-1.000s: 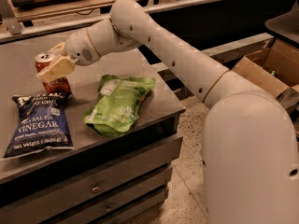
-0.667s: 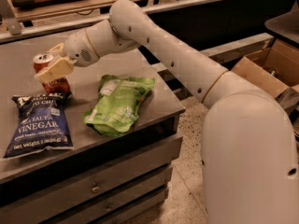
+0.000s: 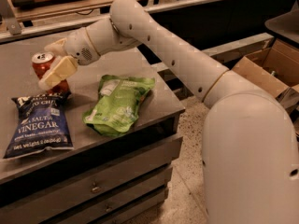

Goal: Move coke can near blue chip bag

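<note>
coke can (image 3: 39, 65) still half-hidden in end effector (image 3: 47, 69)

Arm stretched out, elbow bent; end effector (image 3: 50, 65) at view's left, fingers (image 3: 58, 72) open around coke can (image 3: 40, 63).

A single view looks down from high up, close behind the robot's shoulder (image 3: 247, 153), which fills the lower right, and faces left along the arm (image 3: 177, 55) onto the surface (image 3: 154, 101); the tool (image 3: 46, 65), open around the coke can (image 3: 40, 63), lies farthest away, upper left
</note>
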Action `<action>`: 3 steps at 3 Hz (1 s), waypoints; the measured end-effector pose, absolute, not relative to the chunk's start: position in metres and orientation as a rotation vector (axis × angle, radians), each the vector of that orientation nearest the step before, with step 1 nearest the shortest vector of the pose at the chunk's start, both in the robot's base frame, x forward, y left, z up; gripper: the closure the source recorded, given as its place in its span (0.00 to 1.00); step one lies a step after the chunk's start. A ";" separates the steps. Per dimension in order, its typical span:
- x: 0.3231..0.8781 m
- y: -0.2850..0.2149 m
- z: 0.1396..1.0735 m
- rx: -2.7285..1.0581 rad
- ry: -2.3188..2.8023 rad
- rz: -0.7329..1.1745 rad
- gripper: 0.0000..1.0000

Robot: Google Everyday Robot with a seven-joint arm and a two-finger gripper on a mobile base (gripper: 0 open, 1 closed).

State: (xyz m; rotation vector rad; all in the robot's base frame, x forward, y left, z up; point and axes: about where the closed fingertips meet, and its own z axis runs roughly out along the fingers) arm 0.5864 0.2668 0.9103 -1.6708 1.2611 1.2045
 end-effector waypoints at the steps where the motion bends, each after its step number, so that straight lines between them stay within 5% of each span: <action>1: 0.586 0.246 0.927 -1.650 1.237 1.163 0.00; 2: 0.581 0.182 0.936 -1.675 1.102 1.157 0.00; 3: 0.581 0.182 0.936 -1.675 1.101 1.157 0.00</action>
